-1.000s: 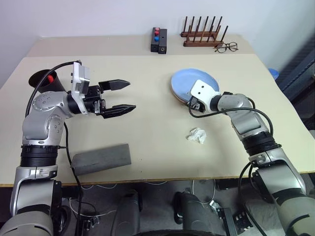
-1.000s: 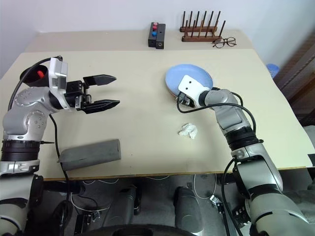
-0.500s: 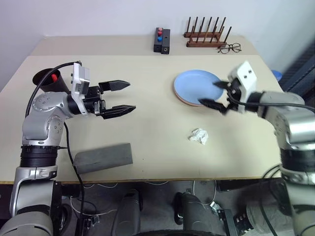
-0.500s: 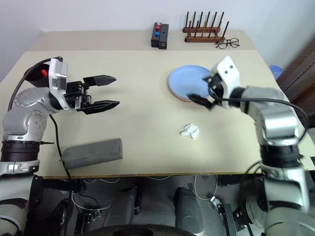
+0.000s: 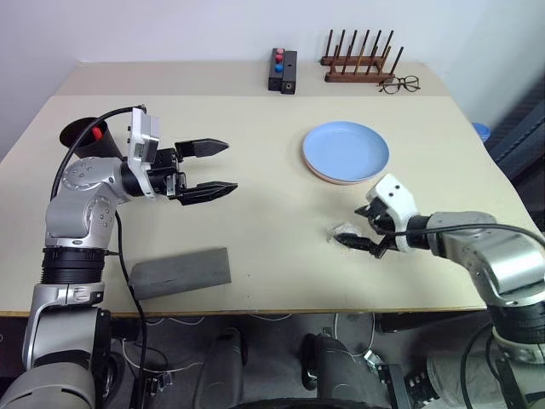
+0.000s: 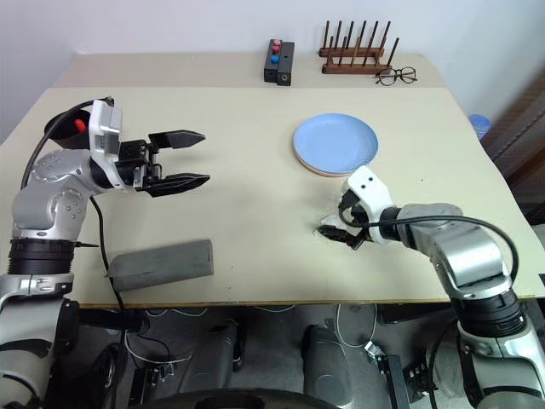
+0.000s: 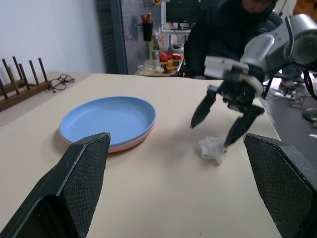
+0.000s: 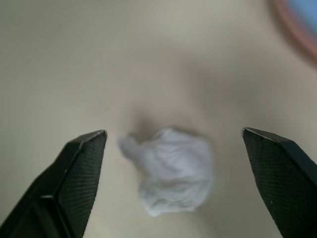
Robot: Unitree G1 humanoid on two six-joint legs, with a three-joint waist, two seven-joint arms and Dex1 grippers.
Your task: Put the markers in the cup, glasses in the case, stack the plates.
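1. The right gripper [image 6: 345,228] is hovering with jaws spread around a crumpled white paper wad [image 8: 171,168], soft and light.
2. The left gripper [image 5: 211,167] is hanging over the beige bench [image 5: 255,230], jaws spread, holding nothing.
3. The round light-blue plastic plate [image 5: 346,150] is sitting on the pink one: stiff, slippery, best pinched at the rim.
4. The grey felt case [image 5: 180,273] is lying closed near the bench's front edge.

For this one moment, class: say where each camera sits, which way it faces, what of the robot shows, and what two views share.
Left and right eye views: head camera, looking forward and down over the table; both arms show.
Left wrist view: looks along the open left gripper at the stacked plates and the right gripper.
Right wrist view: looks down between the open right gripper's fingers at a crumpled tissue.
Shared: both wrist views show the tissue.
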